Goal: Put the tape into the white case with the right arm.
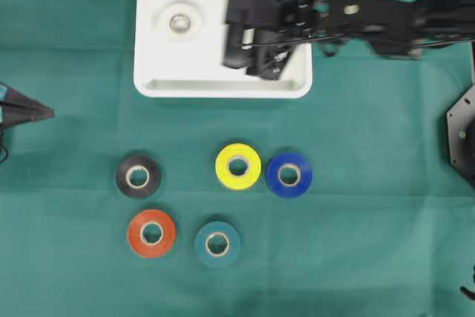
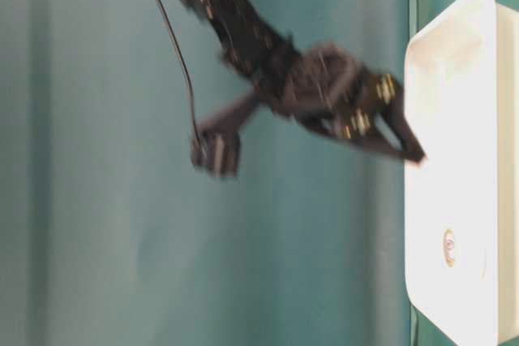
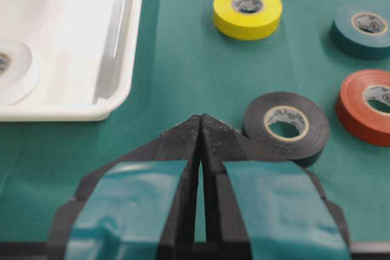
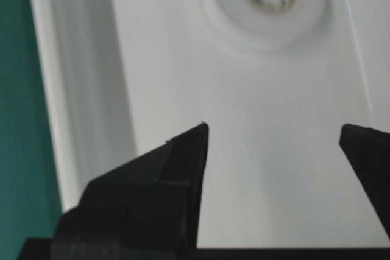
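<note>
The white tape already lies flat inside the white case, and the right gripper hangs over the case with its fingers wide apart and empty, so the job looks done

The right arm is all black, built of long flat segments with round holes cut in them and small brass-coloured screws near the wrist. A thin black cable runs along it and hangs in a loop with a small dark block at its end. Its gripper has two pointed matt black jaws. The left gripper is also black and pointed, with rough-textured tips and teal-blue tape patches on both jaws.
</note>
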Controlling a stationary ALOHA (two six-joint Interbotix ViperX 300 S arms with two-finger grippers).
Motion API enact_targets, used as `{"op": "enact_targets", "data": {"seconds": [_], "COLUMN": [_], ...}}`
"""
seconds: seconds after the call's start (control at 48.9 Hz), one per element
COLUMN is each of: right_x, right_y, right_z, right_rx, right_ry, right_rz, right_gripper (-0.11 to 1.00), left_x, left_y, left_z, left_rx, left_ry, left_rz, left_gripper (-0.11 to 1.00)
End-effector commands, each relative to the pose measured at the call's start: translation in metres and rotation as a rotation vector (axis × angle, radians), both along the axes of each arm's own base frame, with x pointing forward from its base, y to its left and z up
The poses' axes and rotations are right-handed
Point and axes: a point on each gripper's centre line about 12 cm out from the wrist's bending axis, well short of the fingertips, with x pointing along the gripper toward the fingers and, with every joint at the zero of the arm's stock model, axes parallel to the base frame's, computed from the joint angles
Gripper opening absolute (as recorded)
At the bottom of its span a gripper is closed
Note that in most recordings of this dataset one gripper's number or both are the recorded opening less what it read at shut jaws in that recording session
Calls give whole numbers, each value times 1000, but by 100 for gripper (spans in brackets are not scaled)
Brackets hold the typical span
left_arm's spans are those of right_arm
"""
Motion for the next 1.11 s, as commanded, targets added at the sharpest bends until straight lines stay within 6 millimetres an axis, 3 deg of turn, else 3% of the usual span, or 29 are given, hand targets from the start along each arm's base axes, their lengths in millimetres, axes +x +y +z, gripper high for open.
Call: {"op": "enact_targets", "data": {"seconds": [0.0, 0.716, 1.085], "right_x": [-20, -175, -231], "right_y": [6, 62, 76], "right_z": [18, 1, -3], "right_rx": [-13, -18, 19], "right_ry": [-54, -197, -255], "right_rz": [5, 38, -41], "right_gripper": [62, 62, 62], "left_x": [1, 1, 1], "left_y": [0, 4, 4], "left_z": [4, 4, 4], "left_rx": [0, -1, -1], "left_ry": [-15, -15, -15], "left_rz": [3, 31, 31], "left_gripper": [0, 0, 0]}}
